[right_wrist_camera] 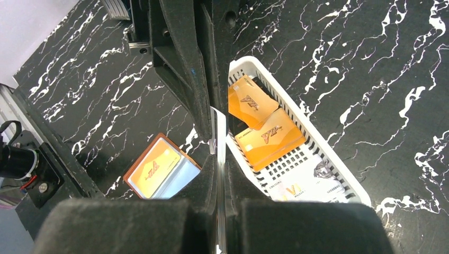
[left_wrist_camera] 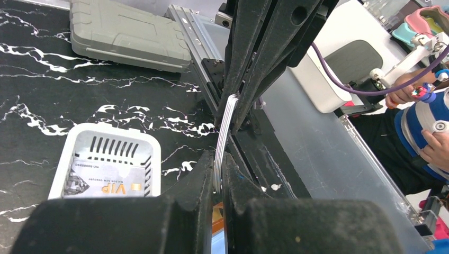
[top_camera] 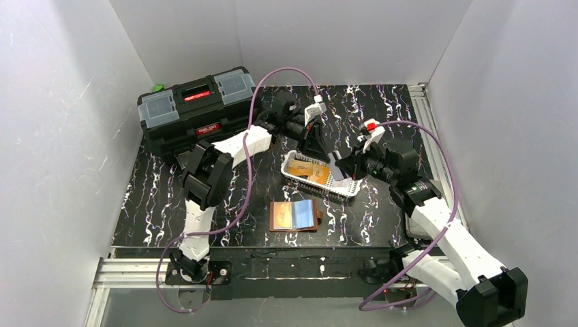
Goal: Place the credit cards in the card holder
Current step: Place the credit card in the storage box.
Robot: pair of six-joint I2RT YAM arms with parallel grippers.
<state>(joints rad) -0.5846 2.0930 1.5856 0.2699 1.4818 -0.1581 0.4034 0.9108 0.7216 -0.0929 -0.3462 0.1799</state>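
A whitish credit card [left_wrist_camera: 226, 127], seen edge-on, hangs over the white basket [top_camera: 349, 191]. My left gripper [left_wrist_camera: 219, 161] is shut on one end of it and my right gripper [right_wrist_camera: 218, 151] is shut on the other end [right_wrist_camera: 218, 127]. In the top view the two grippers, left [top_camera: 319, 150] and right [top_camera: 344, 167], meet above the basket. Two orange cards [right_wrist_camera: 269, 138] and a whitish one [right_wrist_camera: 304, 186] lie in the basket. The brown card holder [top_camera: 294, 215] lies open in front of the basket, with an orange card [right_wrist_camera: 153, 168] in one clear sleeve.
A big black toolbox [top_camera: 198, 109] stands at the back left. A grey case [left_wrist_camera: 129, 34] lies flat on the table beyond the basket in the left wrist view. A metal rail [top_camera: 429, 129] runs along the table's right edge.
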